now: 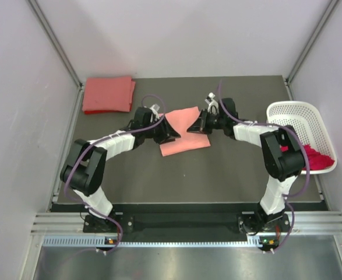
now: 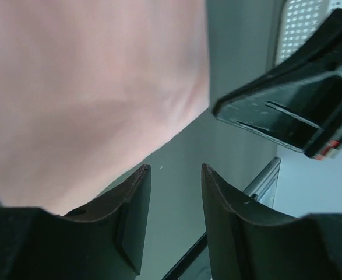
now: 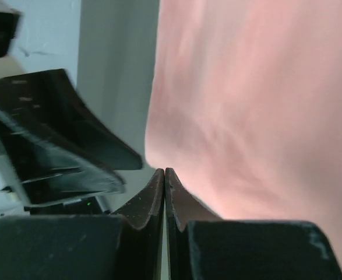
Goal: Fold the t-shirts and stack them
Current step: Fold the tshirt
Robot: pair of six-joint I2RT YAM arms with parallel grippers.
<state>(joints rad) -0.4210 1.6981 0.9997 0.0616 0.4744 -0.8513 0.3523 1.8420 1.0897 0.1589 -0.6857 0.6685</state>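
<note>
Looking through the left wrist camera, I see the left gripper (image 2: 176,169) released, its fingers (image 2: 133,204) standing partly apart with only bare bench (image 2: 176,204) between them. The salmon-pink t-shirt (image 1: 185,143) fills the upper left of that frame and runs down behind the outer side of the left-hand finger, not into the gap.

The right gripper (image 3: 165,171) is clenched, fingertips pressed flat together. In its wrist view the pink cloth covers the right half of the frame and its lower edge comes down to the tips, but it lies beneath them, not pinched.

From the top camera the shirt lies at the middle of the bench, flat beneath the two grippers, the left one over its left edge and the right one over its right. A coral-red t-shirt (image 1: 106,94) lies folded at the upper left. The deep magenta-red t-shirt (image 1: 313,157) sits in the white basket (image 1: 293,111) at the right.
</note>
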